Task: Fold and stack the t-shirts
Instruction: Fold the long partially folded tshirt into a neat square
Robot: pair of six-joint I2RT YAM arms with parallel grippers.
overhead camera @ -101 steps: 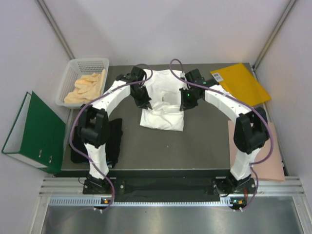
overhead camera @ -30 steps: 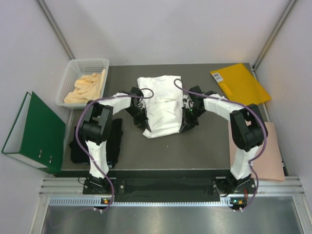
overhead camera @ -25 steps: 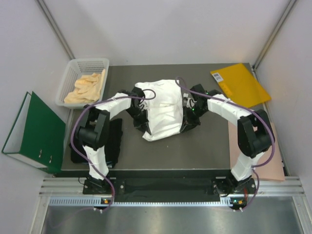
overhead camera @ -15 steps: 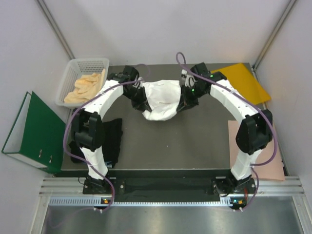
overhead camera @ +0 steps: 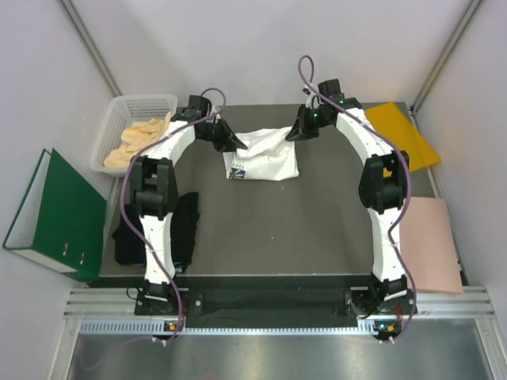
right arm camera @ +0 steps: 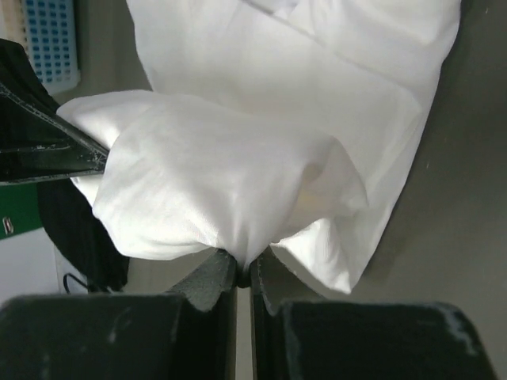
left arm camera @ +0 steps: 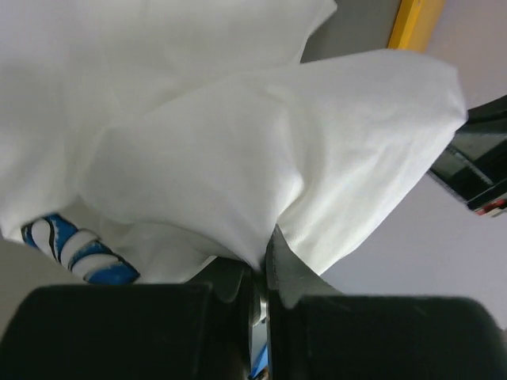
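Grippers: left gripper [overhead camera: 231, 143] and right gripper [overhead camera: 295, 132] each pinched tight on upper corners of the white t-shirt [overhead camera: 265, 162].
Black t-shirt [overhead camera: 184, 226]: crumpled, at 8 o'clock edge of the table [overhead camera: 317, 229].
Left arm [overhead camera: 178, 144]: stretched long toward 11 o'clock, wrist turned inward.
White t-shirt: folded, 12 o'clock, top edge lifted.
Right arm [overhead camera: 356, 134]: stretched toward 1 o'clock, wrist inward.

My left arm [overhead camera: 169, 149] and right arm [overhead camera: 362, 141] wear smooth white shells between chunky black joints. A purple cable [overhead camera: 301, 71] loops along each. My fingers [left arm camera: 119, 332] are matte black, blunt-edged blocks filling the lower frame.
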